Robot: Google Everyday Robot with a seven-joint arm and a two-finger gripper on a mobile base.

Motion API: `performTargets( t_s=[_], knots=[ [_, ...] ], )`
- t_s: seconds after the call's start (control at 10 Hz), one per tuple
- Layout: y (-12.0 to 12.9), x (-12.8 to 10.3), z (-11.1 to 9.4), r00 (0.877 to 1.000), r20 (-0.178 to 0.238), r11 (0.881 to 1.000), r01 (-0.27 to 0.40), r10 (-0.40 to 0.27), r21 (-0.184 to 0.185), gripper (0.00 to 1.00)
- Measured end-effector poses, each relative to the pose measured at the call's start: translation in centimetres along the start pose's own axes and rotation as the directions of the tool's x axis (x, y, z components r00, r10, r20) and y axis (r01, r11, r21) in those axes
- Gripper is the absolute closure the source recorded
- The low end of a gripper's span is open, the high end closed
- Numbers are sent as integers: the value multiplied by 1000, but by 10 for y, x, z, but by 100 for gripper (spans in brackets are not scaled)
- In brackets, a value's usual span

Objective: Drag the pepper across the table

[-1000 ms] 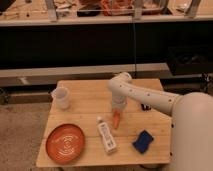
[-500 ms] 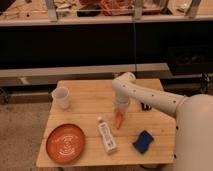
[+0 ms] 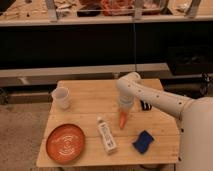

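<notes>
Pepper (image 3: 122, 120) hangs from the gripper (image 3: 124, 111), which holds it by its top end. The white bottle (image 3: 105, 136) lies just beside it, so a careless pull could bump the bottle or lose the pepper

- The gripper (image 3: 124, 111) is shifted slightly toward 3 o'clock from its place a second ago, above the table (image 3: 90, 95).
- The pepper (image 3: 122, 120) is carried along with it, toward 3 o'clock, and is now set farther from the white bottle (image 3: 105, 135).
</notes>
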Motion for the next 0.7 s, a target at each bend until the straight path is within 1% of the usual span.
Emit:
performTargets(
  t_s=[0.1, 0.4, 0.7],
  knots=[
    [2, 1, -1, 1000, 0, 1000, -2, 2, 2, 100],
    [20, 6, -4, 1000, 0, 1000, -16, 16, 7, 100],
    [24, 9, -7, 1000, -1, 1000, -22, 22, 19, 100]
  ],
)
